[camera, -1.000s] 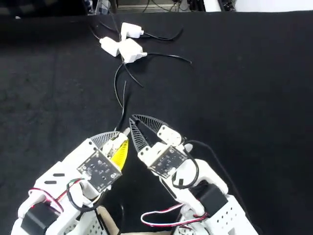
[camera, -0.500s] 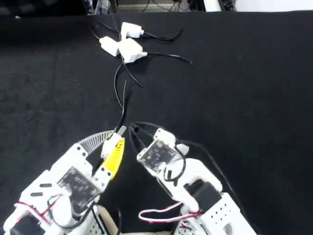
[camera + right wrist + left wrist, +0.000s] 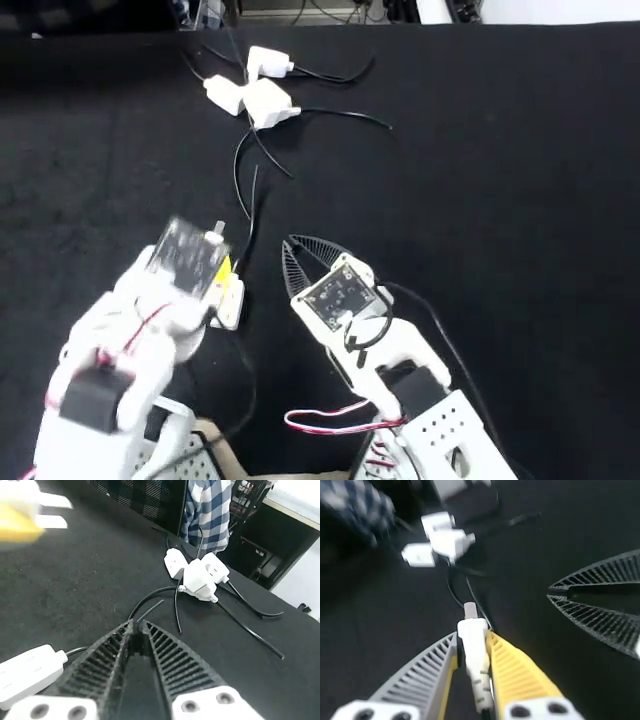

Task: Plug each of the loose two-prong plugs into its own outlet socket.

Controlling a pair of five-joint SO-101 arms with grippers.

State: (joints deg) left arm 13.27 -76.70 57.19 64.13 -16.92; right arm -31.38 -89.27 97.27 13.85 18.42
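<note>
My left gripper (image 3: 472, 637) is shut on a white two-prong plug (image 3: 472, 650), which points toward the white cluster of outlet blocks and plugs (image 3: 440, 542). In the high view the left gripper (image 3: 222, 262) is raised over the near left of the black table (image 3: 500, 150), well short of the cluster (image 3: 252, 90). Just to its right, my right gripper (image 3: 292, 245) is shut on nothing and raised over the cloth. From the right wrist, its tips (image 3: 134, 625) meet, the cluster (image 3: 197, 575) lies ahead, and the held plug's prongs (image 3: 50, 510) hang at one corner.
Thin black cables (image 3: 250, 190) trail from the cluster toward both grippers. A white connector body with a cable (image 3: 27, 672) lies on the cloth beside my right gripper. Open black cloth spreads over the table's right half (image 3: 520, 250).
My left arm has swung left, away from the right gripper, with the plug in its grip. The right gripper's fingers have stayed shut.
</note>
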